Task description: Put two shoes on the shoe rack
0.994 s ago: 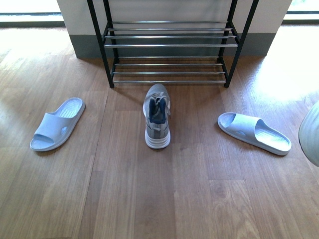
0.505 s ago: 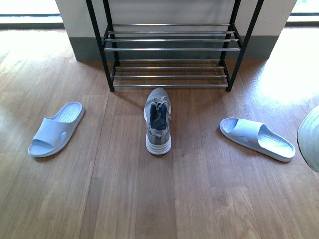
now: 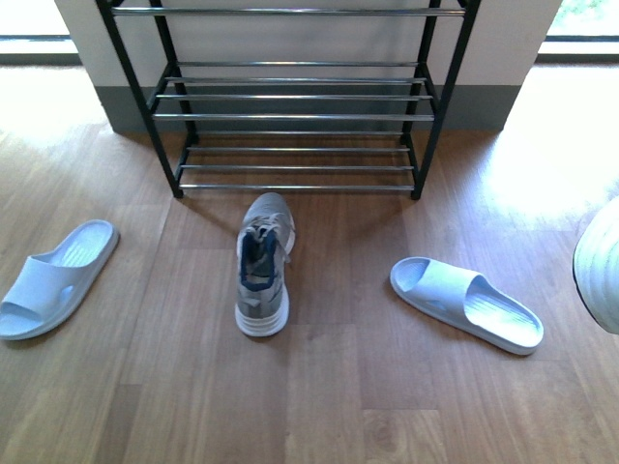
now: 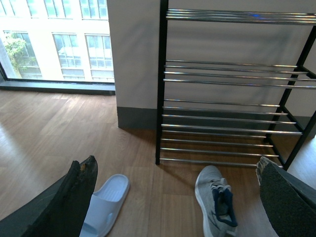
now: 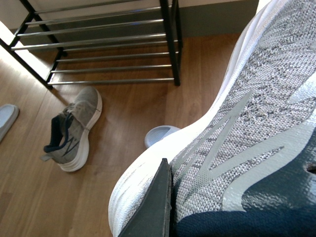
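1. While the right jaws clamp a grey knit sneaker (image 5: 256, 113) off the floor (image 3: 319, 406), the left jaws stand wide, holding nothing.
2. Shoe rack (image 3: 290, 116) stands against the wall (image 3: 290, 39).
3. Second sneaker (image 3: 263, 275) sits on the floor just before it, between left slipper (image 3: 53, 285) and right slipper (image 3: 464, 304).

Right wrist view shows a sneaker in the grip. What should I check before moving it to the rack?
1. Grip: right finger lies against the held sneaker, which is off the floor: ok.
2. Shoe rack tiers free: no shoes on the visible rods: ok.
3. Floor sneaker upright in front of the rack: ok.
4. Left gripper open and empty: ok.
5. Right slipper and left slipper lie off to the sides: ok.
6. Held sneaker's height against a tier: cannot tell.
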You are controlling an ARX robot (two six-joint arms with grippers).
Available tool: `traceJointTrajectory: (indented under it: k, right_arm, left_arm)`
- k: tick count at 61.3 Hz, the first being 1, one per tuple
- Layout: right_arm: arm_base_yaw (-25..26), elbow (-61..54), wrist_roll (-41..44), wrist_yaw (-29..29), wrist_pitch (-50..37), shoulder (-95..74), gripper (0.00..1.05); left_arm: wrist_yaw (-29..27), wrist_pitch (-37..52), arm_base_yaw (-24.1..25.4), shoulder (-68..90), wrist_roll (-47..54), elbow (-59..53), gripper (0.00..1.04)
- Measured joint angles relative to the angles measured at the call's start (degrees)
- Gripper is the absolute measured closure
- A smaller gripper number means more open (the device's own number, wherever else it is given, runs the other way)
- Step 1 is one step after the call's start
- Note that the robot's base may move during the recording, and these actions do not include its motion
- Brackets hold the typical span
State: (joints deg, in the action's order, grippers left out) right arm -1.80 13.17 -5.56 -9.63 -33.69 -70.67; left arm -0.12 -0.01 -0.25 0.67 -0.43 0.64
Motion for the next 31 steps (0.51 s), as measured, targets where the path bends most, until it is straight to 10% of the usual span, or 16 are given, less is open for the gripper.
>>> traceJointTrajectory:
  k: [13, 18, 23, 31]
  right_arm:
    - [0.5, -0.1, 0.0, 1.2, 0.0, 0.1, 1.03]
    - [0.5, -0.1, 0.0, 0.7, 0.0, 0.0, 1.03]
    - [0.3, -0.2, 0.0, 0.4, 0.0, 0.0, 1.03]
    - [0.2, -0.2, 0.0, 0.0, 0.0, 0.0, 1.03]
  left_arm:
    - [0.1, 0.0, 0.0, 0.0, 0.0, 0.0, 0.09]
    - [-14.8, -5.0, -5.2, 7.5, -0.5, 3.2, 0.09]
    - [-23.6, 3.6, -7.3, 23.9, -0.4, 5.9, 0.09]
    - [-18.4, 22.4, -8.8, 53.2, 2.4, 12.6, 0.09]
